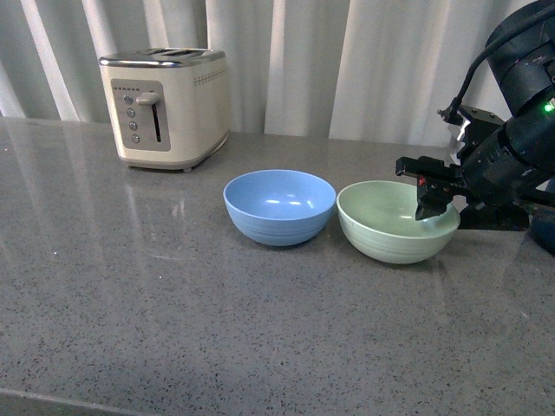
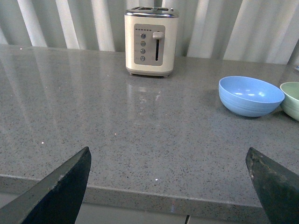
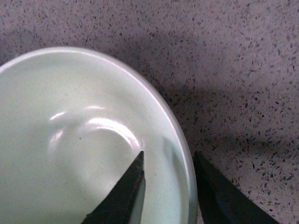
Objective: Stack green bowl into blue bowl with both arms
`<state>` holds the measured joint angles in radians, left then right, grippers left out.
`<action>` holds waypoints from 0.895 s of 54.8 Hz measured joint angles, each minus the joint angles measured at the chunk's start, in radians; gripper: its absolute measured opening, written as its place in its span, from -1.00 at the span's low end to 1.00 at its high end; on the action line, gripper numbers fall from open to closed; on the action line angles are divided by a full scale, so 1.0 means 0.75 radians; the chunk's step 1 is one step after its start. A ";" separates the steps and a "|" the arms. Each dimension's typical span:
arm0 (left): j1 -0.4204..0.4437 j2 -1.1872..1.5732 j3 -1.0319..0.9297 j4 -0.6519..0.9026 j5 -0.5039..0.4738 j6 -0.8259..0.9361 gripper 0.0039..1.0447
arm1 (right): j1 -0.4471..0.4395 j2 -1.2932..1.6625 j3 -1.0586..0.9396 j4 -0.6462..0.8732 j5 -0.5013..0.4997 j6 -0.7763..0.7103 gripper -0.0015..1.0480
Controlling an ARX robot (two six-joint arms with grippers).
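The pale green bowl [image 1: 395,221] stands on the grey counter just right of the light blue bowl [image 1: 279,205], their rims nearly touching. My right gripper [image 1: 436,206] is open around the green bowl's right rim; the right wrist view shows one finger inside the green bowl [image 3: 70,140] and the other outside the wall, with my right gripper [image 3: 169,156] straddling the rim. My left gripper [image 2: 168,156] hangs open over the counter's near edge, far from both bowls, holding nothing. From there the blue bowl [image 2: 250,95] and a sliver of the green bowl [image 2: 292,99] show at the right.
A cream toaster [image 1: 165,106] stands at the back left of the counter [image 1: 173,286] before a pale curtain. A dark blue object [image 1: 545,227] peeks out behind my right arm at the right edge. The counter's front edge [image 2: 140,191] lies just under my left gripper.
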<state>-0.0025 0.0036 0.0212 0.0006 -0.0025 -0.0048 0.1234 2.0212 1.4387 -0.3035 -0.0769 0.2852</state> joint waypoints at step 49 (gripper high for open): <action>0.000 0.000 0.000 0.000 0.000 -0.001 0.87 | 0.028 -0.090 0.134 -0.052 -0.131 -0.021 -0.97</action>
<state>-0.0025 0.0036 0.0212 0.0006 -0.0025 -0.0051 0.1448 1.9537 1.5391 -0.3424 -0.1749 0.2695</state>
